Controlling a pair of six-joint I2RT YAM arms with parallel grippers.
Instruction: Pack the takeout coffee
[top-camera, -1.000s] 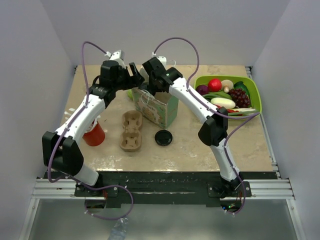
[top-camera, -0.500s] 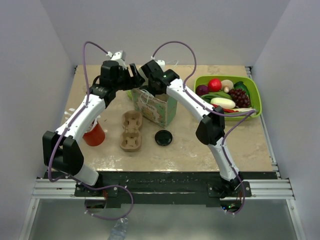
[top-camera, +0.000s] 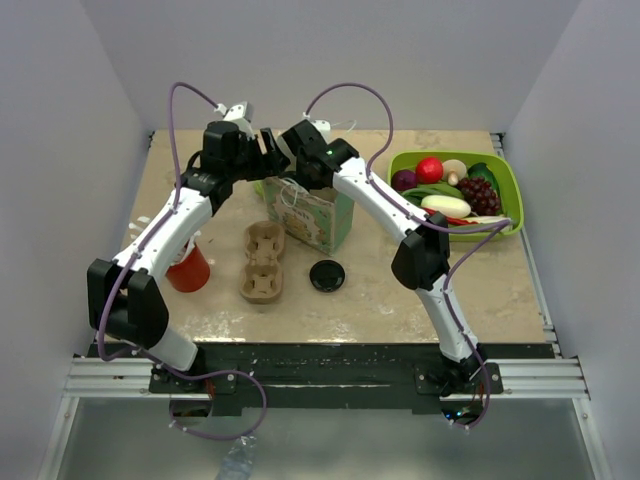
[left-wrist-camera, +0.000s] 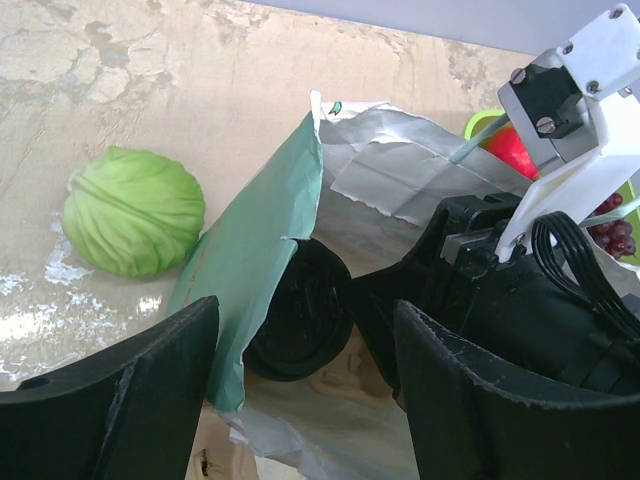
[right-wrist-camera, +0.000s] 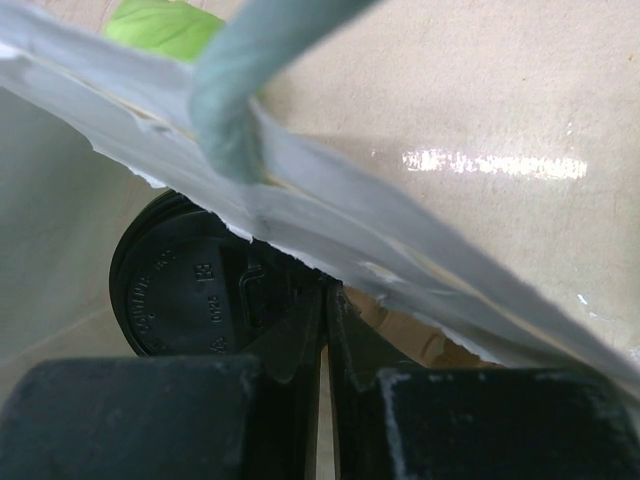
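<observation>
The takeout coffee (left-wrist-camera: 300, 310) stands inside the green paper bag (top-camera: 312, 212); only its round black lid shows, also in the right wrist view (right-wrist-camera: 190, 290). My right gripper (right-wrist-camera: 326, 290) reaches down into the bag, its fingers closed to a thin slit on the lid's right rim. It shows as a black body beside the lid in the left wrist view (left-wrist-camera: 470, 280). My left gripper (left-wrist-camera: 305, 320) is open at the bag's mouth, straddling the green side wall (left-wrist-camera: 255, 260). In the top view both grippers hide the bag's opening.
A green cabbage (left-wrist-camera: 135, 210) lies behind the bag. A brown cup carrier (top-camera: 263, 262), a loose flat black lid (top-camera: 327, 274) and a red cup of utensils (top-camera: 188, 268) lie in front. A green tray (top-camera: 512, 190) of produce is at back right.
My right arm has shifted a little down, its gripper moving further into the bag. The left arm has barely moved.
</observation>
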